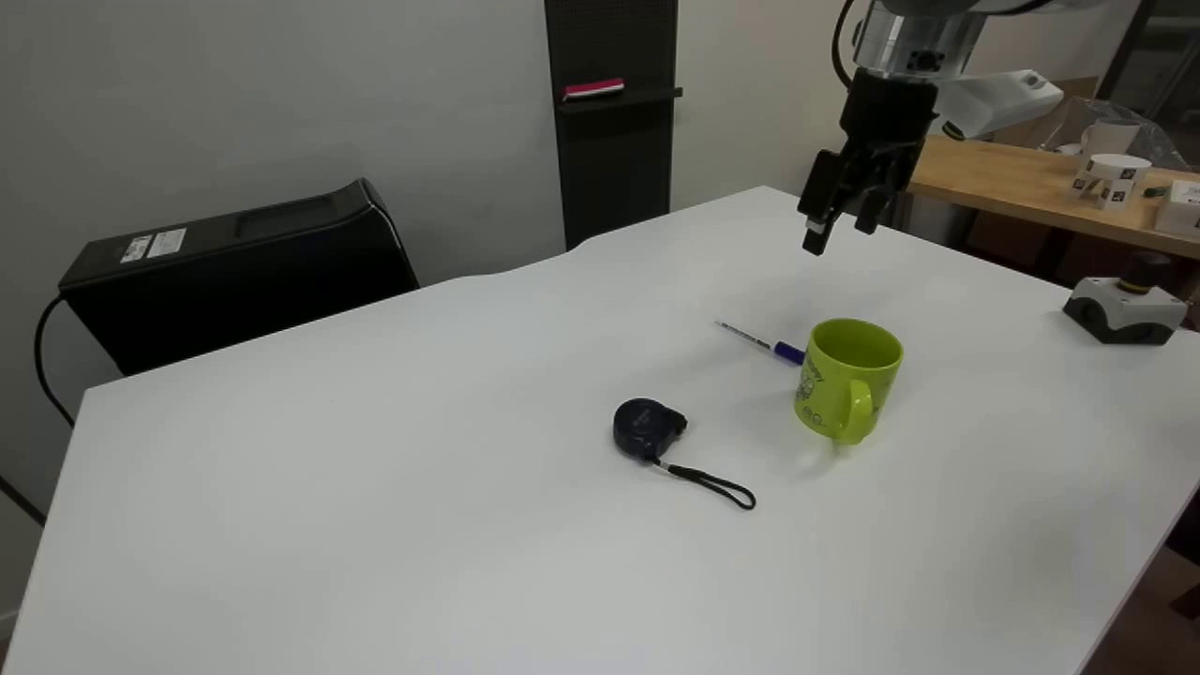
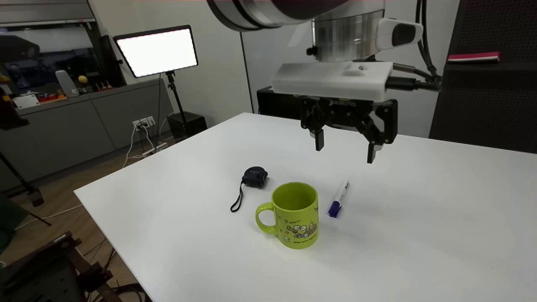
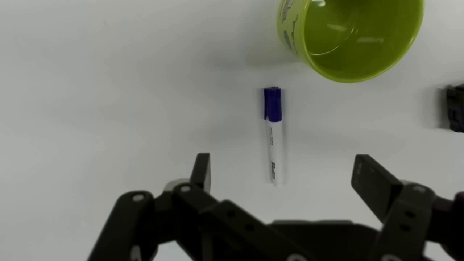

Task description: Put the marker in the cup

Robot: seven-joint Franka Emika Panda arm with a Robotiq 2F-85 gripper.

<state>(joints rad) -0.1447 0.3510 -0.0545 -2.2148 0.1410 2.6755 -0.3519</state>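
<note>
The marker has a white body and a dark blue cap; the marker (image 1: 771, 346) lies flat on the table in both exterior views (image 2: 339, 199). In the wrist view the marker (image 3: 275, 139) lies with its cap toward the cup, apart from it. The lime-green cup (image 1: 825, 398) stands upright beside the cap end, as an exterior view (image 2: 295, 222) also shows; its open mouth (image 3: 357, 40) is at the top of the wrist view. My gripper (image 1: 841, 236) is open and empty, above the table in both exterior views (image 2: 345, 152). In the wrist view its fingers (image 3: 281, 161) appear on either side of the marker's white end.
A dark tape measure (image 1: 645, 428) with a cord loop lies near the cup on the white table (image 2: 176, 209); its edge shows in the wrist view (image 3: 456, 108). An emergency-stop box (image 1: 1125, 305) is at the table's side. A black box (image 1: 244, 272) stands beyond the table edge.
</note>
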